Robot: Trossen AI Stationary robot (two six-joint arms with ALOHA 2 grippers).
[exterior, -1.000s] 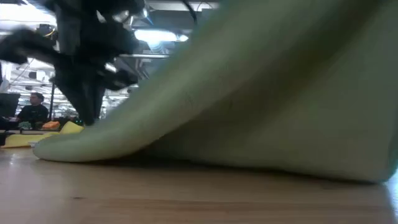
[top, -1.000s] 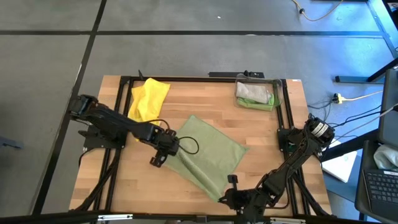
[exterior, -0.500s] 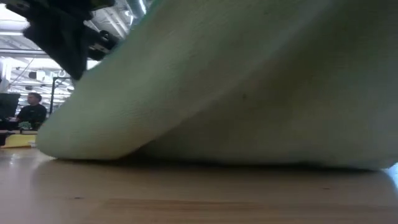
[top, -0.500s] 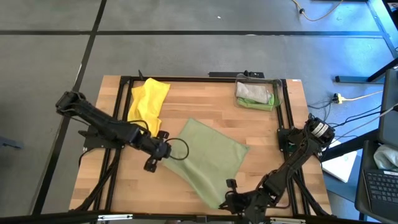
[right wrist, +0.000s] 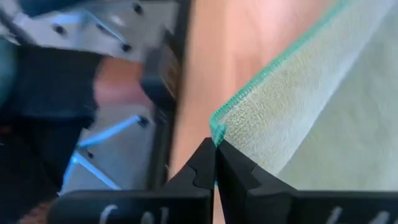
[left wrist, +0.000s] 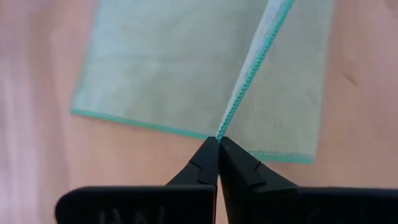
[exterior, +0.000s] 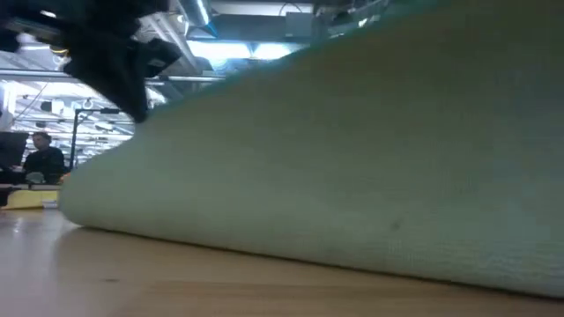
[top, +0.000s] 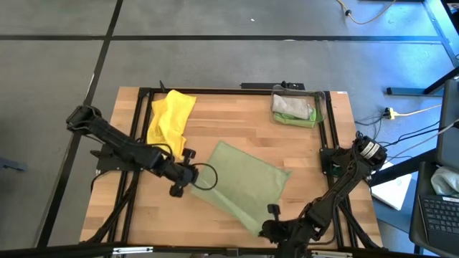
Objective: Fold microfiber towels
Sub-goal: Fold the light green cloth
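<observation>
1. The pale wooden tabletop (top: pixel 237 115) carries everything, with a black frame along its edges. In the low view most of it is blocked by cloth lying close to the lens.

2. The pale olive-green microfiber towel (top: pixel 244 183) lies slantwise near the middle of the tabletop, its long axis running from the left arm's side down toward the right arm's side at the near edge. It is the cloth in hand, and it spans the gap between the two arms, so each arm has one corner at its own end.

3. The crumpled bright yellow microfiber towel (top: pixel 171 115) sits at the far left of the tabletop, well apart from the olive one and nearer the left arm.

4. The clear plastic bin (top: pixel 294 109) stands at the far right corner and holds a grey-beige cloth (top: pixel 292 104) over a bright green cloth (top: pixel 305 122). How neatly they are folded cannot be made out.

5. The left gripper (left wrist: pixel 217 142) has its jaws closed on the towel's teal-stitched edge, which rises taut away from them in the wrist view. The rest of the towel lies flat beyond.

6. The right gripper (right wrist: pixel 215 144) has its jaws pinched on a teal-edged corner at the near edge of the tabletop, the cloth running away from the jaws across the wood.

7. A judgement: any fold would turn on carrying these two held corners across the long axis together. The opposite edge is easy to trace from above, where the right arm does not overlap it.
</observation>
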